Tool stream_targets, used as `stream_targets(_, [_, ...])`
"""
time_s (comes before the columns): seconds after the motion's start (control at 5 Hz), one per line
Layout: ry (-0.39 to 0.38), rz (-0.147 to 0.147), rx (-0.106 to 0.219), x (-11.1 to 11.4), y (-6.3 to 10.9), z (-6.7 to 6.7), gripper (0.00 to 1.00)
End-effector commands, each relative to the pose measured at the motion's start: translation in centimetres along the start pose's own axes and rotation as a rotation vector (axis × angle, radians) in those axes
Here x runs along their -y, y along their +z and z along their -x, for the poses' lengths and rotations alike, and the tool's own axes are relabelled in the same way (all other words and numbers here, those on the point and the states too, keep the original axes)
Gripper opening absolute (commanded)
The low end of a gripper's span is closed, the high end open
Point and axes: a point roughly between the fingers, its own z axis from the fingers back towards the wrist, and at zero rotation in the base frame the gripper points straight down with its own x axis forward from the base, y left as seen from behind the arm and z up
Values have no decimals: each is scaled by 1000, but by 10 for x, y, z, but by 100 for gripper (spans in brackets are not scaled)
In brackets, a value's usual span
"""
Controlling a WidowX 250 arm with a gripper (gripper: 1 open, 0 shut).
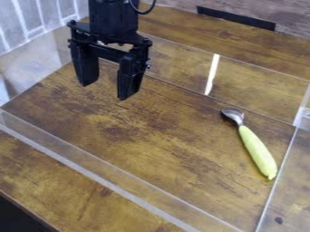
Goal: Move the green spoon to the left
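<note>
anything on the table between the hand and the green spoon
Nothing: in the camera view, only bare wooden tabletop lies between the open hand and the green spoon.

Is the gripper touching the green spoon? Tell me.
Apart. The camera view shows the gripper open at upper left, with bare wooden table between it and the green spoon at right.

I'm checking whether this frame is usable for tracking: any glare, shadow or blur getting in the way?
Camera view: a bright vertical glare streak sits on the clear wall behind the table; the open gripper casts a soft shadow on the wood; the green spoon is readable though slightly soft, its metal bowl shiny.
</note>
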Motion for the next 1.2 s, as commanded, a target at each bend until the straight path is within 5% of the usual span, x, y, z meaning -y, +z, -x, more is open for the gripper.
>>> stream_targets(0.0, [-15,4,-32,6,-10,4,100])
stream_targets(0.2, [22,13,-55,10,-28,-3,100])
stream_targets(0.4, [103,28,-44,36,-41,-28,100])
stream_targets(0.8, [327,73,9,95,-43,-48,100])
stream_targets(1.0, [442,90,27,103,-47,-54,100])
